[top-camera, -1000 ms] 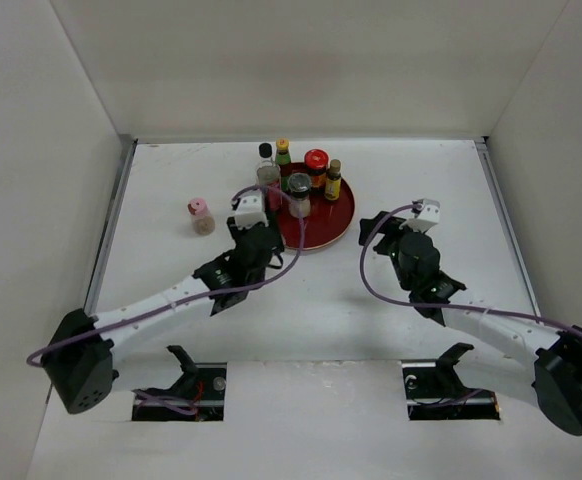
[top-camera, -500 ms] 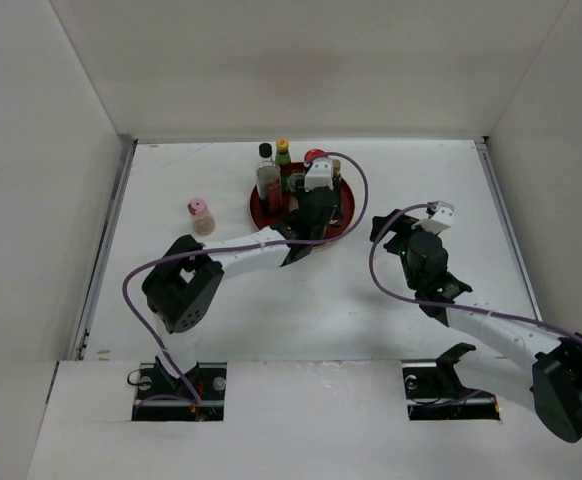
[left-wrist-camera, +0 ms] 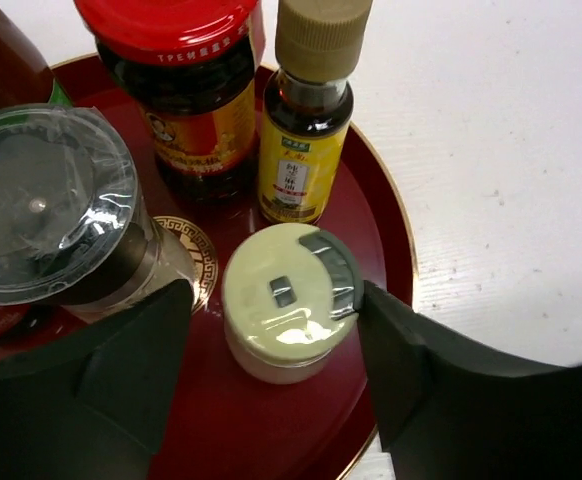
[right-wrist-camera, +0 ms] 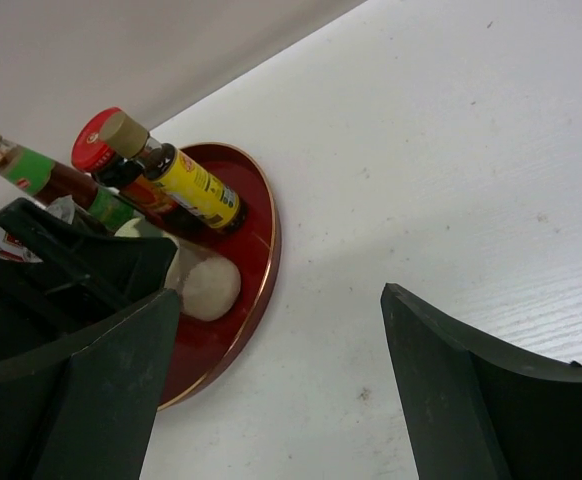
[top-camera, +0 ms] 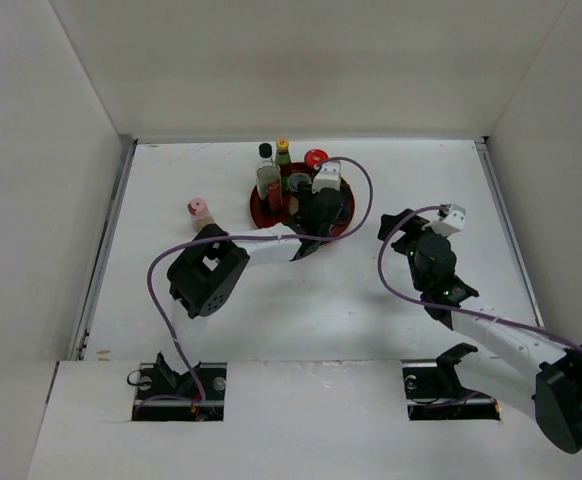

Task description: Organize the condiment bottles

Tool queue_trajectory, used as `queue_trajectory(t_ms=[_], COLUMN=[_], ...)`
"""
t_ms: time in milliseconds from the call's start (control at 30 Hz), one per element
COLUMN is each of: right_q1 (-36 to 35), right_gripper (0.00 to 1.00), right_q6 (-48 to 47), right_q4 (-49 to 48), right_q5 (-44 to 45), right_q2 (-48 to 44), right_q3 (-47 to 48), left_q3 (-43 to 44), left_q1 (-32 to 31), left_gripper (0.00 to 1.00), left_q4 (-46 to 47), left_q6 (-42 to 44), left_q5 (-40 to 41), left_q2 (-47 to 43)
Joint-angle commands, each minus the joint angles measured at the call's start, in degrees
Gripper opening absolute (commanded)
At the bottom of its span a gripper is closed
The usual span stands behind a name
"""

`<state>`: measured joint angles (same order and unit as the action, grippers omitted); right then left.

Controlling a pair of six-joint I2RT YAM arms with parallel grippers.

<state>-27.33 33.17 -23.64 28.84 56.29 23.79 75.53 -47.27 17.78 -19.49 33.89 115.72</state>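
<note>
My left gripper [top-camera: 316, 205] hangs over the round red tray [top-camera: 261, 212]. Its jaws are open and straddle the cream bottle [left-wrist-camera: 286, 300], which stands on the tray [left-wrist-camera: 271, 430]; the right finger [left-wrist-camera: 401, 360] is close against its lid. Behind it stand the yellow brown-capped bottle [left-wrist-camera: 306, 120], the red-lidded jar [left-wrist-camera: 176, 90] and the grey-lidded shaker [left-wrist-camera: 51, 200]. The tall clear black-capped bottle [top-camera: 267, 175] and the green yellow-capped bottle [top-camera: 283, 150] stand at the tray's back left. The pink-capped bottle [top-camera: 198, 208] stands on the table left of the tray. My right gripper [top-camera: 403, 225] is open and empty, right of the tray.
White walls close the table at the back and on both sides. My left arm's elbow [top-camera: 206, 280] sits near the pink-capped bottle. In the right wrist view the tray's rim [right-wrist-camera: 261, 230] lies left of bare white table [right-wrist-camera: 451, 200].
My left arm swung right from beside the tray to over it, and its gripper now straddles the cream bottle. My right gripper drew back a little to the right.
</note>
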Motion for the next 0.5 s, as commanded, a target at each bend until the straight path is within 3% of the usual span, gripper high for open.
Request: queue_trajectory(t_ms=[0, 167, 333, 467], right_q1=[0.4, 0.22, -0.04, -0.04], right_gripper=[0.88, 0.89, 0.89, 0.89], right_q6=[0.93, 1.11, 1.11, 1.11], right_q4=[-2.11, -2.38, -2.55, -2.82], right_q5=[0.95, 0.95, 1.04, 1.04], right_q2=[0.31, 1.27, 1.01, 0.92], right_q3=[0.03, 0.11, 0.11, 0.03], left_q3=[0.51, -5.99, -17.66, -30.49], left_q1=[-0.5, -2.34, -4.28, -2.09], left_gripper=[0.72, 0.84, 0.81, 0.81], left_q4=[4.8, 12.27, 13.95, 11.85], left_q6=[0.94, 2.78, 2.88, 1.04], left_q5=[0.12, -0.4, 4.33, 11.09], left_q2=[-3.73, -14.19, -29.2, -43.09])
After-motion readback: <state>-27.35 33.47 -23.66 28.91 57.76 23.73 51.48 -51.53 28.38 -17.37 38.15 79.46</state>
